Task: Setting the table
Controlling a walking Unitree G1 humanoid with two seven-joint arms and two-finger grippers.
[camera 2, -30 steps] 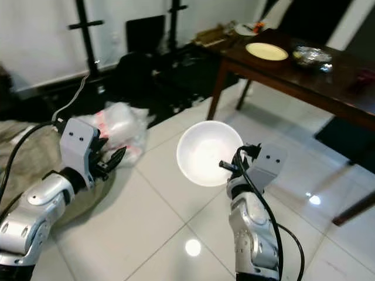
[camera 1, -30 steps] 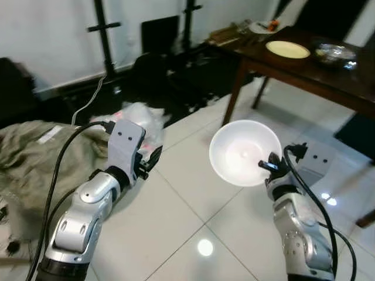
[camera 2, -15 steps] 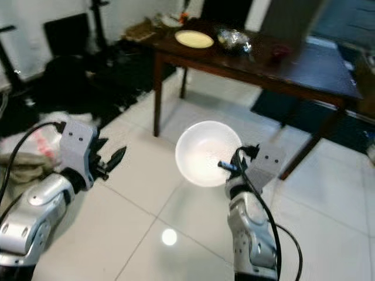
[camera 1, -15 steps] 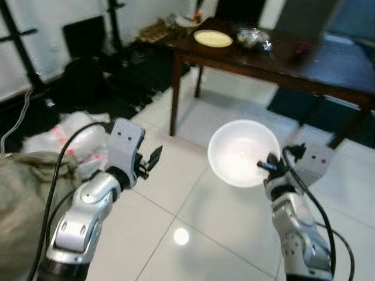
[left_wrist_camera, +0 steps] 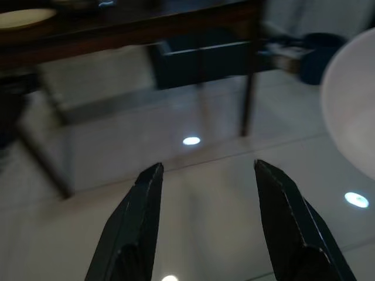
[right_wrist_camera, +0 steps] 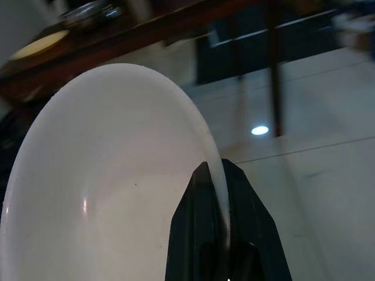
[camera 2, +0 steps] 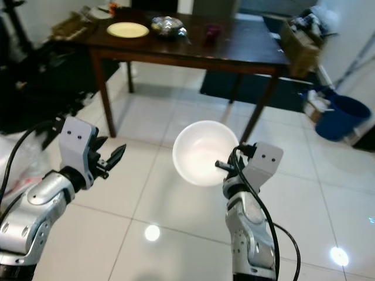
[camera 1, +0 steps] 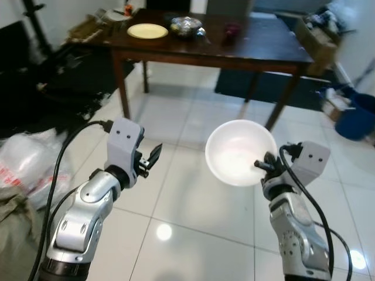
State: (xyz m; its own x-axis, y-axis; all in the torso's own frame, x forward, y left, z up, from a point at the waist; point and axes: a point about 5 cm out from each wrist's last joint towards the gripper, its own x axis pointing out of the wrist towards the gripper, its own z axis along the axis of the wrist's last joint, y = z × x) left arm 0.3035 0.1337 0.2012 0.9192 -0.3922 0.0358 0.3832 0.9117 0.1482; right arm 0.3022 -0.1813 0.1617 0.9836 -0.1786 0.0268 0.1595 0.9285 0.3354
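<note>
- The right gripper (camera 2: 221, 166) is pinched on the rim of a white bowl (camera 2: 202, 152); in the right wrist view one black finger (right_wrist_camera: 193, 234) is seen inside the rim and the other outside, the rim squeezed between them.
- The bowl is held in the air above the tiled floor (camera 2: 176, 228), tilted so that its hollow faces the camera; it is short of the table (camera 2: 246, 52) and touches nothing else.
- The left gripper (camera 1: 153, 157) is held up at about the same height, well apart from the bowl; its fingers (left_wrist_camera: 137, 216) are spread, with nothing between them.
- Past the bowl the dark wooden table is seen, standing on the floor; a pale yellow plate (camera 2: 127, 29) lies near its far left end; a shiny bowl-like dish (camera 2: 166, 25) stands just beside the plate, and a small dark red thing (camera 2: 212, 29) is set further right; what it is cannot be told.
- A cardboard box (camera 2: 300, 36) is seen at the table's right end; a blue bin (camera 2: 336, 117) stands on the floor further right.
- A clear plastic bag (camera 1: 26, 164) lies on the floor at the robot's left.
</note>
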